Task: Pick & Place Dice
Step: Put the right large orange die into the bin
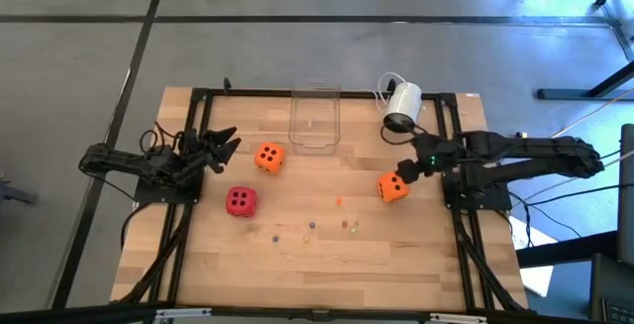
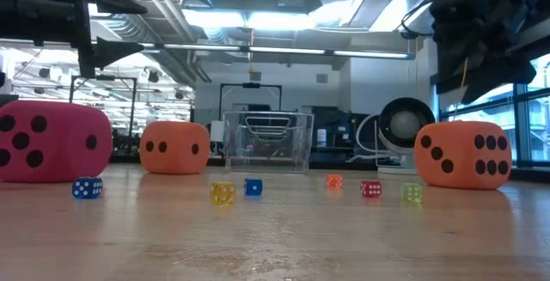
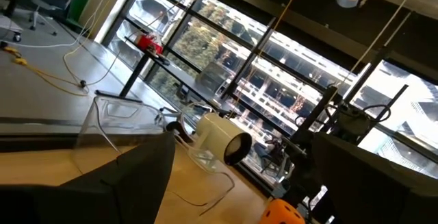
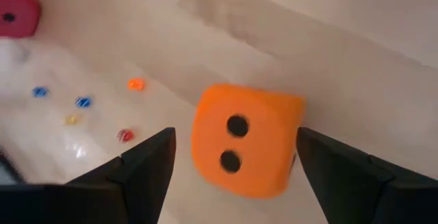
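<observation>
While the right gripper (image 1: 408,172) hovers at the orange die (image 1: 392,187) near the table's (image 1: 396,265) right edge, from above, keep it centred before you squeeze. From table height, that die (image 2: 462,155) sits flat, not lifted. Through the right wrist, the fingers (image 4: 147,162) stand wide, either side of the die (image 4: 244,145), not yet gripping; lower squarely. The left gripper (image 1: 220,147) waits spread wide beside the other orange die (image 1: 268,158).
</observation>
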Robot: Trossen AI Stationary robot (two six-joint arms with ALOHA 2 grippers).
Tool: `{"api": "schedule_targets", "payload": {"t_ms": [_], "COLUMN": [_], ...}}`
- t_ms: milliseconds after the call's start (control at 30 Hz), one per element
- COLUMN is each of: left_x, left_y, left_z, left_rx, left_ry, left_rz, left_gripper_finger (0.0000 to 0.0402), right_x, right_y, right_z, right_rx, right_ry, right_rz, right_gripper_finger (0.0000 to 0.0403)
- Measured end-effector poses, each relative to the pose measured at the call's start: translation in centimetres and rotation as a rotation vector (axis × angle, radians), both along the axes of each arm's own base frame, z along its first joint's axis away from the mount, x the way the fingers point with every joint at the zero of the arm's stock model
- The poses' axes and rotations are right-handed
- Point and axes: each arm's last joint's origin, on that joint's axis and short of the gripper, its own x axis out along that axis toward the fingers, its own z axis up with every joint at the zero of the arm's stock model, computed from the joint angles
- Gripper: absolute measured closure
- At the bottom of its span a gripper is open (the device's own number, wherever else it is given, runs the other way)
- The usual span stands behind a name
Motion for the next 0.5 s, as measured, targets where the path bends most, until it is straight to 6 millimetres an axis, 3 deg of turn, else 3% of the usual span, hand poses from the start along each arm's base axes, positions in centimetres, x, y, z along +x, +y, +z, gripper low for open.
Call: {"api": "schedule_targets", "payload": {"t_ms": [500], "left_x": [0.00], "left_y": [0.00], "left_z": [0.01], "left_rx": [-0.008], "left_ry": [-0.006], "left_rz": [-0.002], "left_gripper_finger": [0.0057], "right_x": [-0.26], "right_y": [0.14], "right_z": [-0.37], "right_rx": [0.026], "right_ry": [0.056], "right_rz": [0.052], "right_gripper_finger": [0.0099]}}
